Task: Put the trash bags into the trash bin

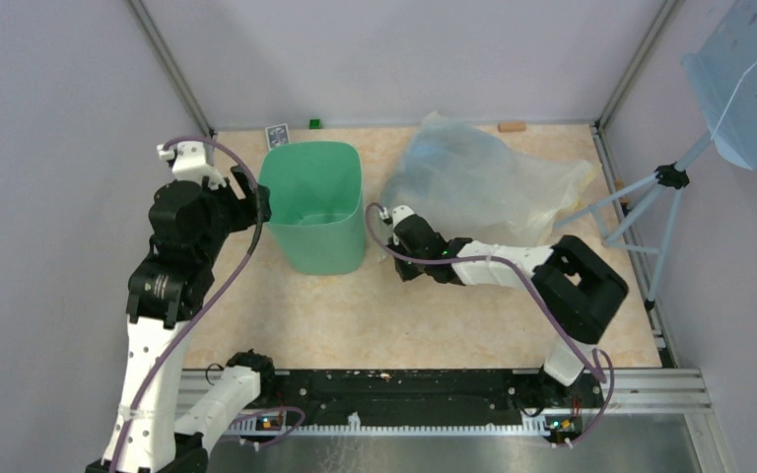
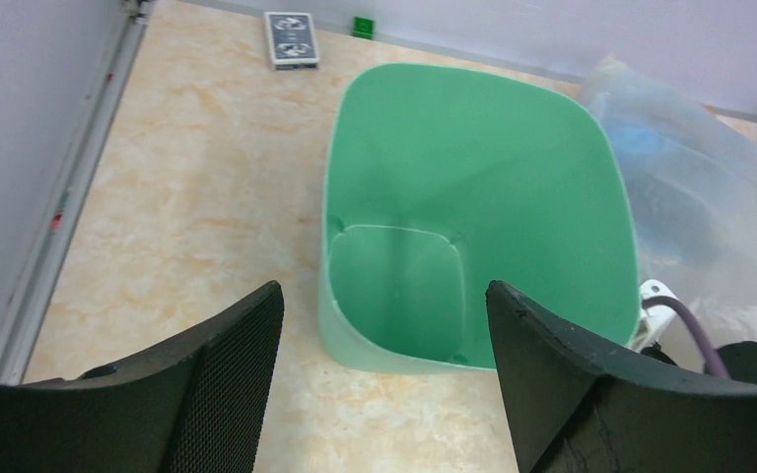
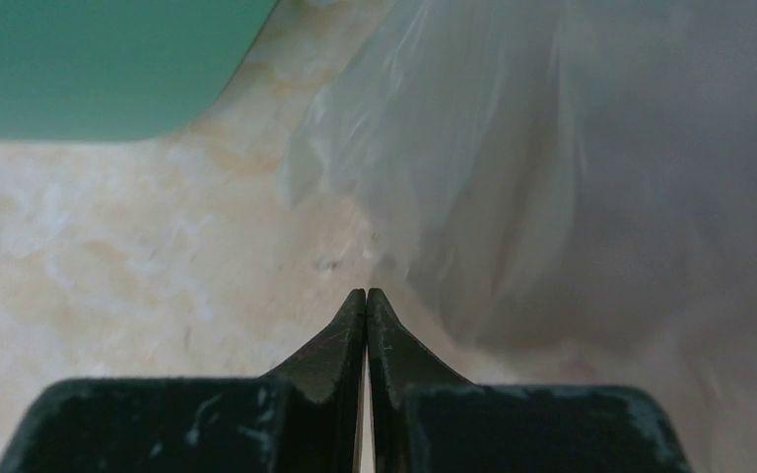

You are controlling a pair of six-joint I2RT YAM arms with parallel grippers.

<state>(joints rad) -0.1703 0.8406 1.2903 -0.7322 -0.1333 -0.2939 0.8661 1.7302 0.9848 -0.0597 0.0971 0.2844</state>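
From my console, the trash bin [image 1: 320, 254] stands upright on the table [image 1: 355, 325], at about 10 o'clock from the table's centre in the overhead view, with its mouth facing up and its own green floor showing in the left wrist view. The left gripper [image 1: 253, 200] hangs at the bin's 9 o'clock, just beside the rim; its fingers [image 2: 237, 345] are spread wide and grip nothing, and the wrist camera looks down into the bin between them. The right arm lies low across the table and puts the right gripper [image 3: 366, 294] at the bin's 3 o'clock, between the bin's wall and the big translucent bag [image 1: 483, 177]. Its fingers [image 3: 340, 335] are pressed tip to tip just above the tabletop (I see nothing pinched between them), and the crumpled edge of the bag lies just ahead at their 1 o'clock. That bag is heaped at 1 o'clock from the table's centre. A small dark card pack [image 1: 277, 134] lies at the bin's 11 o'clock and a tiny green block [image 1: 313, 123] at its 12 o'clock, against the back wall.
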